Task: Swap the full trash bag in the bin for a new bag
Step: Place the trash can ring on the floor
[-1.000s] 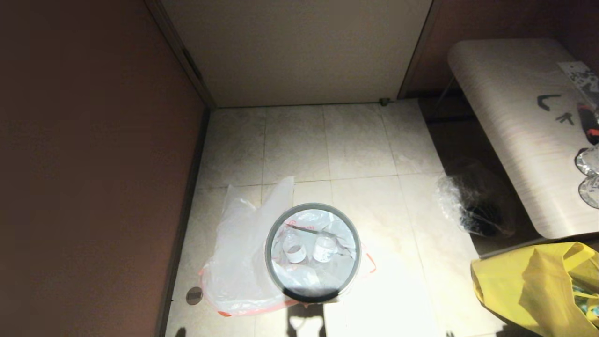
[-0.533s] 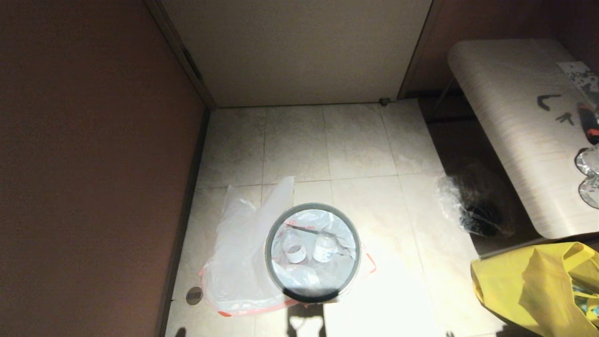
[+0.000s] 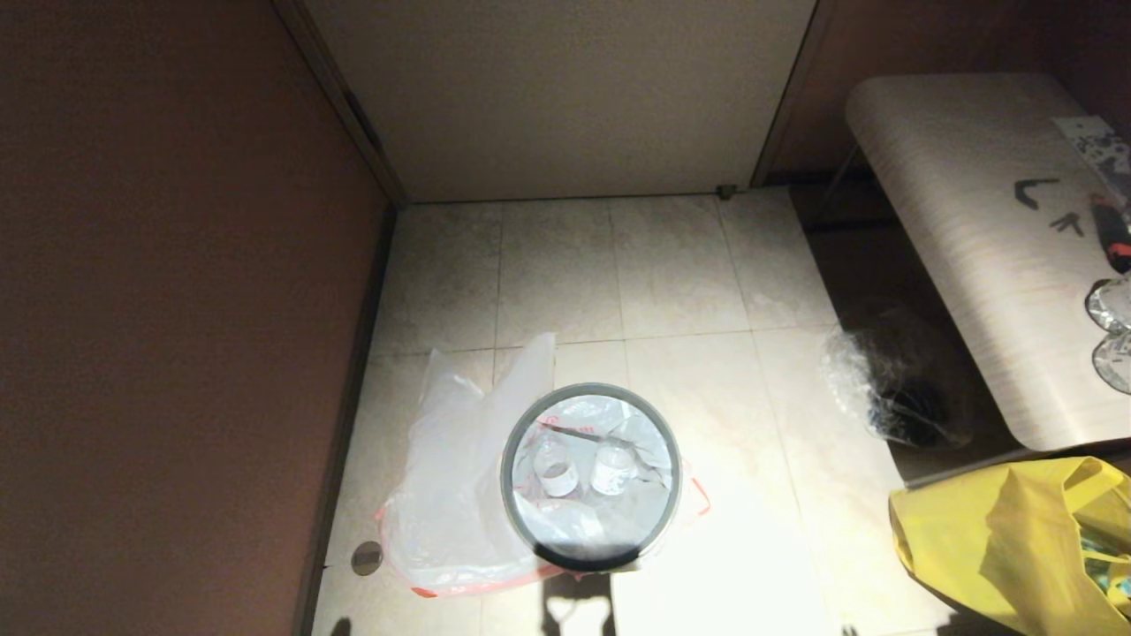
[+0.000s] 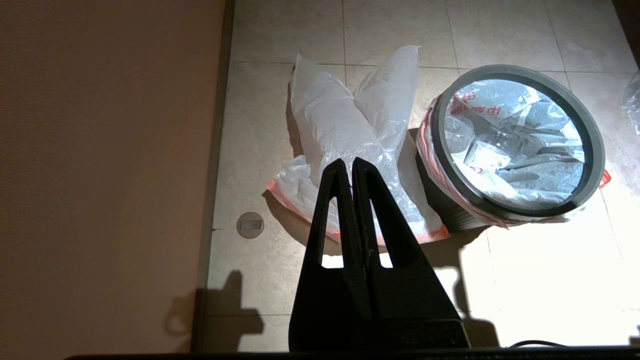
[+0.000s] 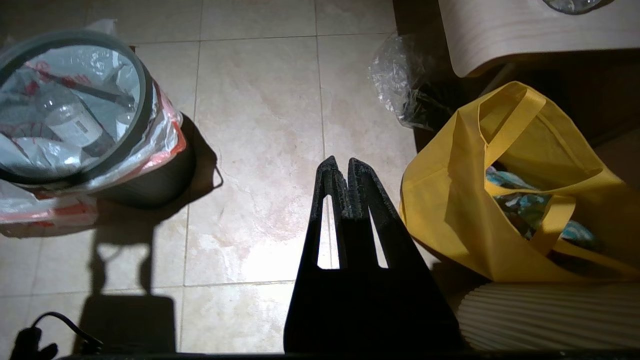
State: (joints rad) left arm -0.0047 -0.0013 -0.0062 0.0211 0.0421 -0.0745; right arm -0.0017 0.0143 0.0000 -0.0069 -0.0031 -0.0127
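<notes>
Nothing is shifting since the earlier head views: the bin [image 3: 590, 477], both bags and the floor are sitting exactly as before, and neither arm is entering the head view.

The left gripper [image 4: 348, 167] is hanging above the floor with its fingers pressed together, grasping nothing. The new bag [image 4: 350, 135] is lying limp on the tiles directly under and beyond its tips, and the bin is standing just beside that bag, off to one side of the gripper. The full trash bag [image 4: 515, 135] is sitting inside the bin, its pink-red hem hanging outside below the grey hoop.

The right gripper [image 5: 340, 167] is likewise clenched on nothing, hovering over bare tile between the bin and a yellow bag [image 5: 505, 195].

The bottles in the full trash bag are showing plainly through its open top, and a crinkly clear bag [image 3: 892, 380] is lying half in shadow, its dark contents hard to make out.
</notes>
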